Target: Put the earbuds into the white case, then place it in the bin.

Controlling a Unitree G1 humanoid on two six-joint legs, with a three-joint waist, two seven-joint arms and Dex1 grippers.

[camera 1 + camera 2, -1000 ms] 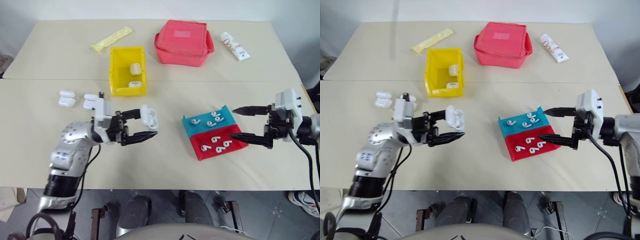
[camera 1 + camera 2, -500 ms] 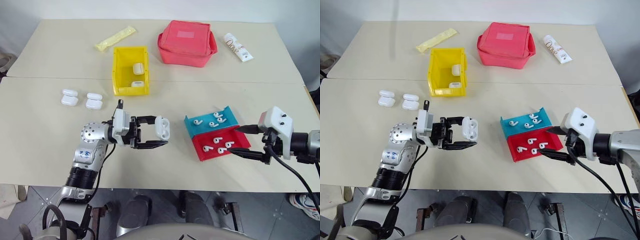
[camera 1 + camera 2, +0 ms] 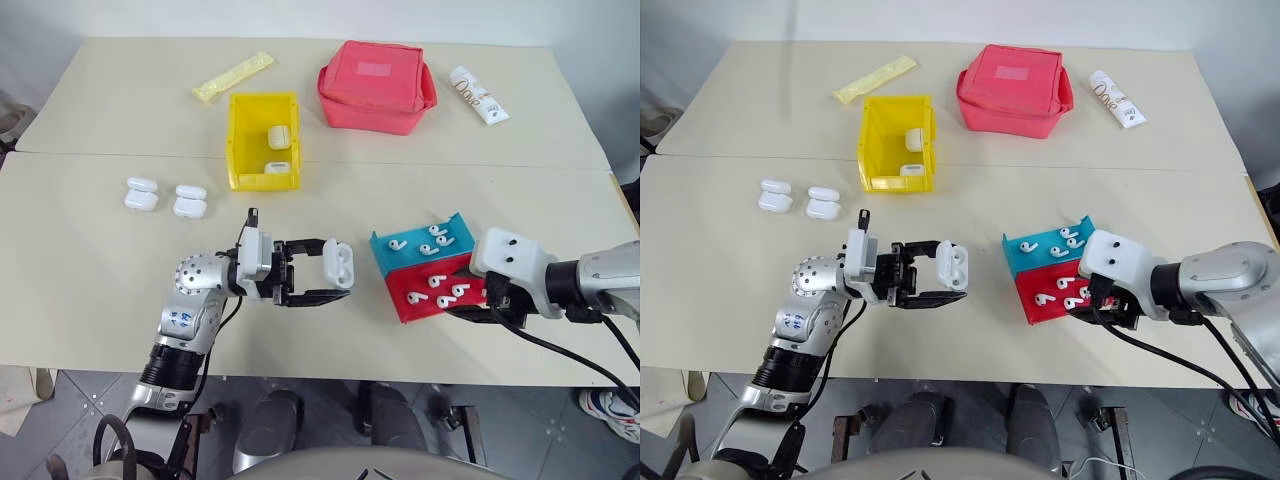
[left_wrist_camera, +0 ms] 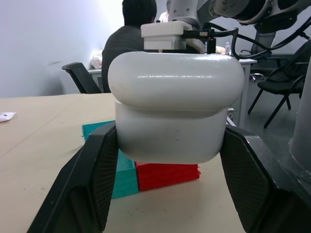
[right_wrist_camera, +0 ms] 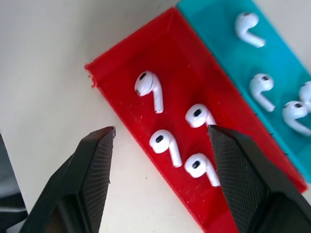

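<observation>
Lying loose in the red tray (image 5: 146, 63), four earbuds (image 5: 164, 143) sit between the spread fingers of the right gripper (image 5: 160, 155), which hangs over the tray's near corner with its fingers apart and touching nothing. More earbuds lie in the blue tray (image 3: 455, 226) that adjoins the red one. The left gripper (image 3: 322, 271) is clamped on the white case (image 3: 337, 265), holding it above the table (image 3: 90, 280) just left of the trays; the case's lid stands open. The bin (image 3: 262, 139), farther back, holds two more cases. Two spare cases (image 3: 166, 197) lie left of it; a pink-red pouch (image 3: 377, 85) sits behind.
</observation>
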